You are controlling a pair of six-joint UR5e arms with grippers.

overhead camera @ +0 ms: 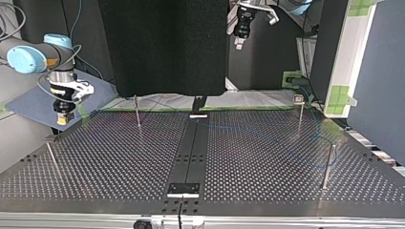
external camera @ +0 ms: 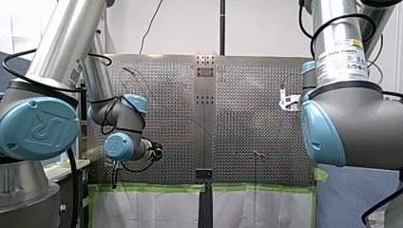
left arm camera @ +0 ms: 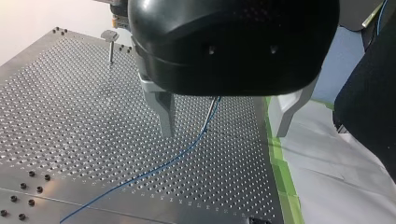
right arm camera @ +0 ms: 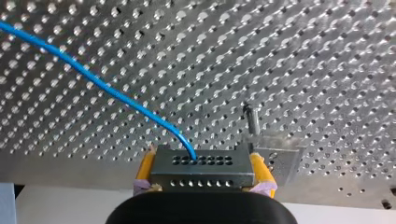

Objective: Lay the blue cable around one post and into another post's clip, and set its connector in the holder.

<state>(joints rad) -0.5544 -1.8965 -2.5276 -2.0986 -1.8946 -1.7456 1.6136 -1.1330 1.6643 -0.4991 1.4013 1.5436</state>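
In the right wrist view my right gripper (right arm camera: 202, 161) is shut, its yellow pads (right arm camera: 145, 167) clamping a grey connector block (right arm camera: 203, 169) with rows of holes. The blue cable (right arm camera: 98, 84) leaves the block's top and runs off over the perforated table. A grey metal bracket (right arm camera: 279, 161) and a short post (right arm camera: 252, 120) stand just beside the block. My left gripper (left arm camera: 224, 131) hangs open above the table, and the blue cable (left arm camera: 154, 169) passes under it beside a thin post (left arm camera: 212, 108). In the top view my right gripper (overhead camera: 62, 119) hovers at the table's far left corner.
Thin posts (overhead camera: 137, 112) (overhead camera: 301, 114) (overhead camera: 328, 164) (overhead camera: 51, 158) stand around the table (overhead camera: 267, 181). A post with a clip head (left arm camera: 110, 43) is far ahead of my left gripper. Green tape (left arm camera: 280, 158) marks the table's edge, with white sheet beyond it.
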